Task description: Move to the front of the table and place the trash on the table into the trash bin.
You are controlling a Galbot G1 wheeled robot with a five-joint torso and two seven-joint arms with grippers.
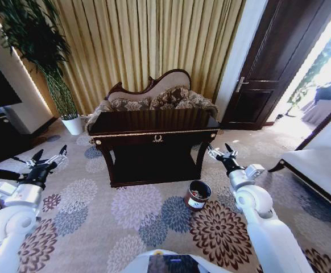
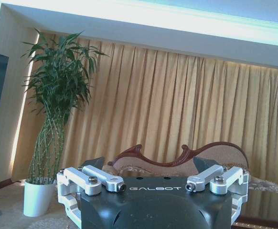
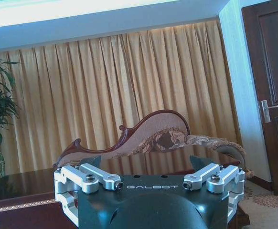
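The table (image 1: 154,121) stands ahead in the middle of the head view, dark and glossy with gold trim; its top reads as a bare dark surface. The trash bin is in view. On the carpet by the table's front right leg sits the trash bin (image 1: 197,195), a small reddish-brown bucket. My left gripper (image 1: 50,153) is raised at the left, open and holding nothing, well short of the table. To the right, my right gripper (image 1: 219,149) is also open, near the table's right corner. Each wrist view shows its own gripper (image 2: 151,164) (image 3: 146,162) open, with a table edge (image 2: 268,200) (image 3: 15,183) beyond.
A carved sofa (image 1: 154,96) stands right behind the table against the gold curtains. At the back left is a tall plant in a white pot (image 1: 73,124). A dark door (image 1: 268,68) is at the back right, a pale-cushioned bench (image 1: 319,170) at the right. Floral carpet (image 1: 125,210) lies open before the table.
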